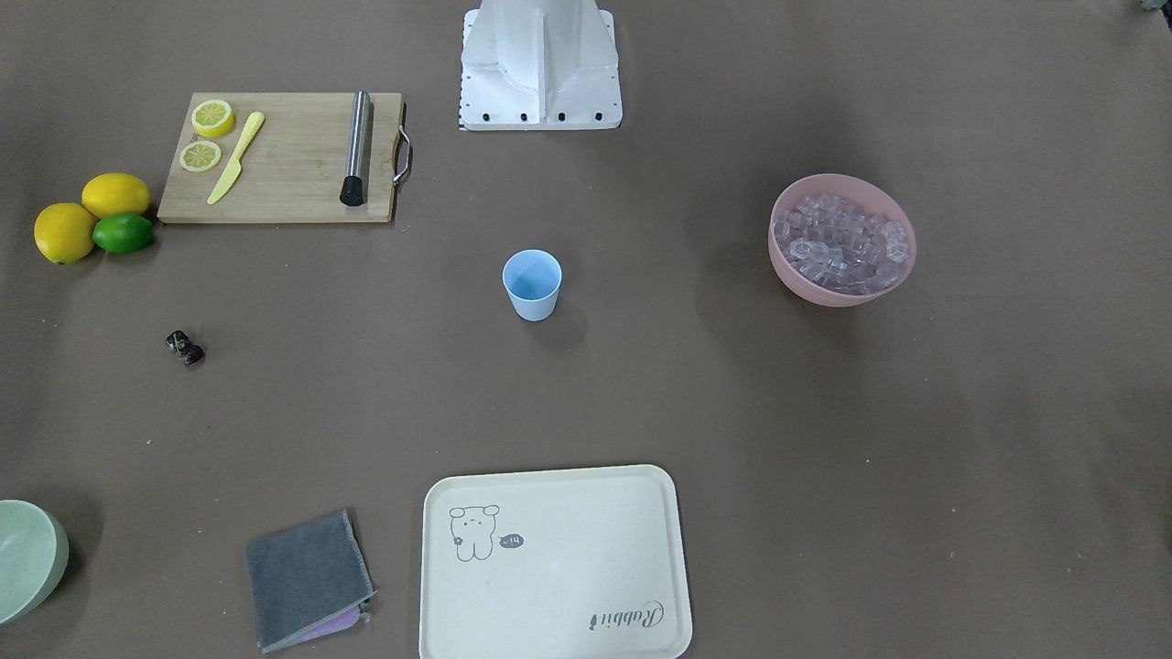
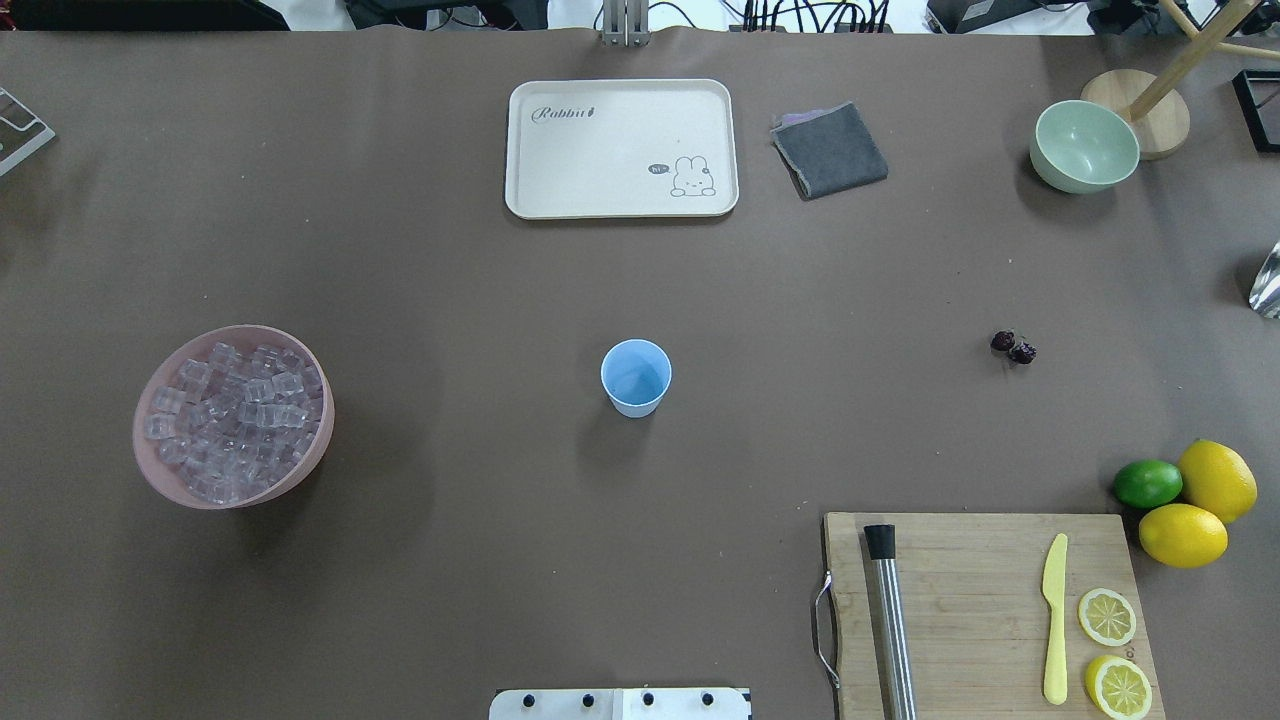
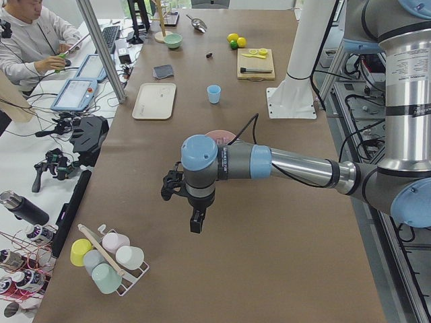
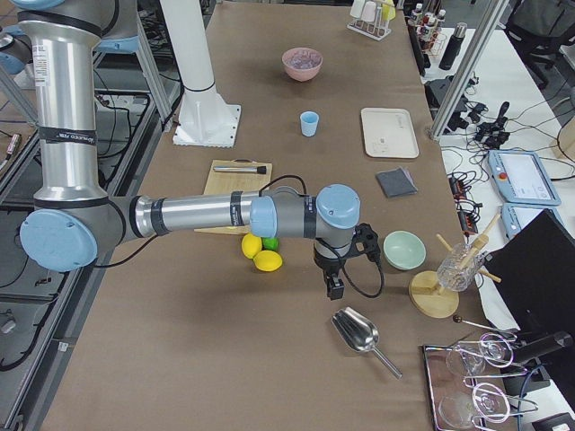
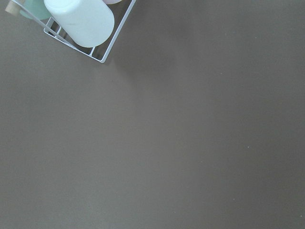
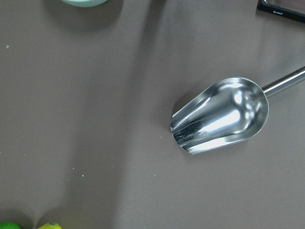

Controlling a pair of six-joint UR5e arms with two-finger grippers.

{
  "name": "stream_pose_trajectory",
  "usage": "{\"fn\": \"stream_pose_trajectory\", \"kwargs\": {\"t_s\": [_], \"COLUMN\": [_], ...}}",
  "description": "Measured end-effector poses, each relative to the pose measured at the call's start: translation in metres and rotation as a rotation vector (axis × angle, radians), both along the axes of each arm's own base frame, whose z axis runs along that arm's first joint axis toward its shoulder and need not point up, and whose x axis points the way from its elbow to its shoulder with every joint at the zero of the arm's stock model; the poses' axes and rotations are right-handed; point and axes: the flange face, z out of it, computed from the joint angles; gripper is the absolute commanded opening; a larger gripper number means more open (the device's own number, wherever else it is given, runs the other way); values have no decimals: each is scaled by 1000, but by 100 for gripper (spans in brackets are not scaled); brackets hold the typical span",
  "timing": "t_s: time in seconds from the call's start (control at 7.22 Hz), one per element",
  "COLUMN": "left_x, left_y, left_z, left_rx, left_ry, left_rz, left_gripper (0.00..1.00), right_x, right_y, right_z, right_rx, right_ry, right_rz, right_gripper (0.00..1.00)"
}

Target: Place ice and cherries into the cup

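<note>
The pale blue cup (image 2: 636,377) stands upright at the table's middle (image 1: 532,284), nothing visible inside it. The ice (image 2: 235,415) fills a pink bowl (image 1: 824,291) on the robot's left side. The cherries (image 2: 1013,347) lie loose on the table on the robot's right (image 1: 185,348). My left gripper (image 3: 196,222) hangs over bare table far out past the pink bowl, near a cup rack. My right gripper (image 4: 335,289) hangs at the opposite end, high above the table near a metal scoop (image 6: 219,117). Neither wrist view shows fingers, so I cannot tell whether either is open or shut.
A cream tray (image 2: 620,148), grey cloth (image 2: 830,150) and green bowl (image 2: 1085,146) sit along the far edge. A cutting board (image 2: 975,610) holds a muddler, yellow knife and lemon slices, with lemons and a lime (image 2: 1148,483) beside it. A person sits at a desk (image 3: 30,47).
</note>
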Motion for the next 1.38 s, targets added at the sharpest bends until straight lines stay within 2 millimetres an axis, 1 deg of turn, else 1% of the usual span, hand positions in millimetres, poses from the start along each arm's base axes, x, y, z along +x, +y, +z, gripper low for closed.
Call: {"fn": "stream_pose_trajectory", "kwargs": {"t_s": [0.83,1.11,1.38], "left_x": [3,5,6], "left_y": [0,-3,-3], "left_z": [-12,-18,-20], "left_rx": [46,72,90], "left_ry": [24,37,48], "left_rz": [-59,-56,-54], "left_gripper": [97,97,97], "right_x": [-1,-1,0], "right_y": [2,10,20], "right_z": [2,8,8], "right_rx": [-6,-15,-15], "right_ry": [-1,-1,-3], "right_rz": [-1,-1,-1], "right_gripper": [100,100,100]}}
